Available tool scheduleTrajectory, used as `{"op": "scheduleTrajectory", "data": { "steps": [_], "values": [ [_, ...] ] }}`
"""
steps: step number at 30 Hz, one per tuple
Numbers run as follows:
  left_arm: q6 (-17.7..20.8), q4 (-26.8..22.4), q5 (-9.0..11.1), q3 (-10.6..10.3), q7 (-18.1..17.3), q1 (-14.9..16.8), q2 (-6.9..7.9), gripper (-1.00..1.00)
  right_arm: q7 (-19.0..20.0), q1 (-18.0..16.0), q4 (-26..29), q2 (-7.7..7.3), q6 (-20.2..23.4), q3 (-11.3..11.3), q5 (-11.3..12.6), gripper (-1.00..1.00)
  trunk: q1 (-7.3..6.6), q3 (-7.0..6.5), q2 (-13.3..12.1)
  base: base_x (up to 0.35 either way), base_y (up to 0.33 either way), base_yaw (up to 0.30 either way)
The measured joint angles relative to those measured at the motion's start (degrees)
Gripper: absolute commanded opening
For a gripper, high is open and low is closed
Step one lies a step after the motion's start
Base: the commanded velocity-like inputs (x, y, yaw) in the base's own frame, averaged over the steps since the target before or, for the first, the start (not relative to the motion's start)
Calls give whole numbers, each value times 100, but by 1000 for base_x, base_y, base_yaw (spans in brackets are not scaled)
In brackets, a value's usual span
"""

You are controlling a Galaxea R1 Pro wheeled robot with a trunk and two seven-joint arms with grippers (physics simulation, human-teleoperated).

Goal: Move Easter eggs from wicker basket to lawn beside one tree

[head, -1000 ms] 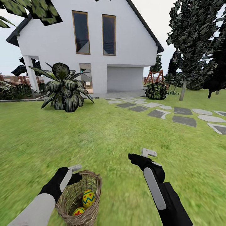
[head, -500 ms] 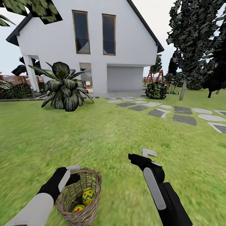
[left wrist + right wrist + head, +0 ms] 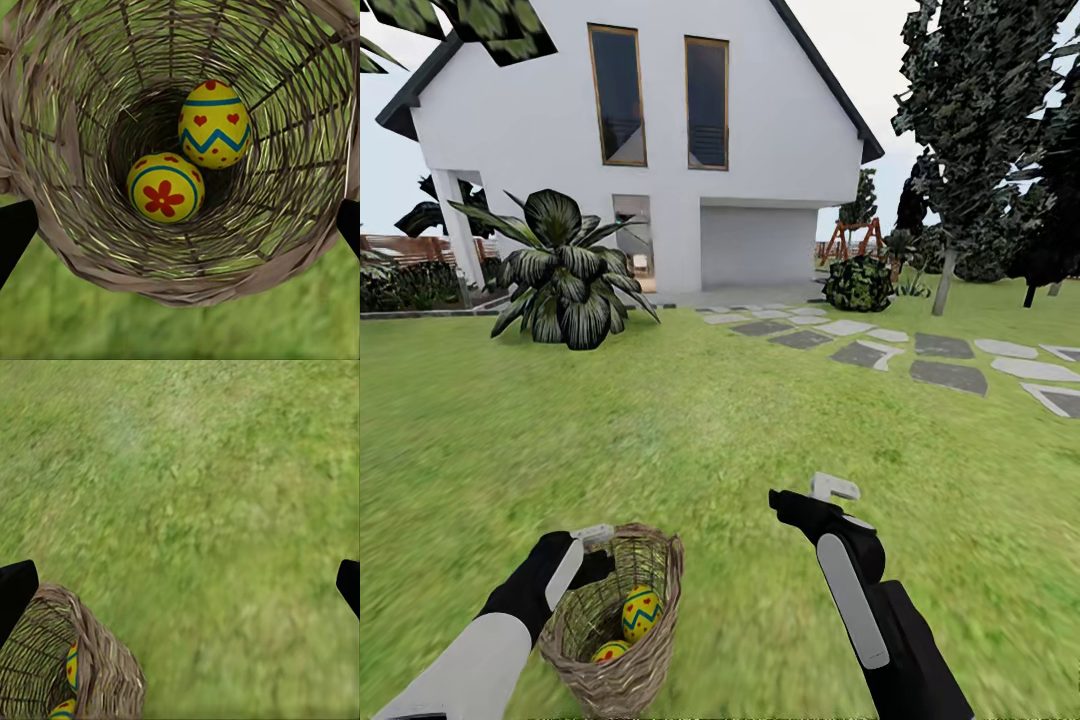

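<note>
The wicker basket (image 3: 628, 672) is on the lawn (image 3: 690, 420) at the lower left. Two yellow Easter eggs lie in it: one with a blue zigzag (image 3: 642, 613) (image 3: 214, 124), one with a red flower (image 3: 610, 651) (image 3: 165, 187). A third egg is hidden or out of view. My left gripper (image 3: 598, 550) hovers at the basket's left rim (image 3: 187, 289), fingers wide apart and holding nothing. My right gripper (image 3: 830, 490) hangs open over bare grass right of the basket (image 3: 105, 675). A tree with a grey trunk (image 3: 943, 285) stands far right.
A white gabled house (image 3: 760, 150) rises ahead, with a broad-leafed shrub (image 3: 565, 275) at its left. Grey stepping stones (image 3: 948, 375) cross the grass at the right. A round bush (image 3: 857, 285) and dark trees (image 3: 1050, 230) line the far right.
The whole view has shifted slightly, so house, lawn and basket sit a little higher in the picture. Both arms keep their pose, and the eggs stay in the basket.
</note>
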State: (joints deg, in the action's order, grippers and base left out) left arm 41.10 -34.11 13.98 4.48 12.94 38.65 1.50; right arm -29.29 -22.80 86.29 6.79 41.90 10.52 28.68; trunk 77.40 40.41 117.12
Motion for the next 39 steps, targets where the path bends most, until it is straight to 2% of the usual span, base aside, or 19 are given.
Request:
{"op": "scheduleTrajectory", "data": {
  "steps": [8,21,39],
  "values": [
    [-2,0,7,-11,0,0,-7,100,0,0,-10,6,4,-3,4,100,176,217,321,0,0,0],
    [0,0,32,-12,-9,0,-6,100,-8,0,-50,10,4,-3,8,100,176,339,322,1,0,0],
    [2,0,35,-12,-11,0,-25,100,-9,1,-69,16,-4,-3,8,100,175,507,323,105,0,0]
  ]
}}
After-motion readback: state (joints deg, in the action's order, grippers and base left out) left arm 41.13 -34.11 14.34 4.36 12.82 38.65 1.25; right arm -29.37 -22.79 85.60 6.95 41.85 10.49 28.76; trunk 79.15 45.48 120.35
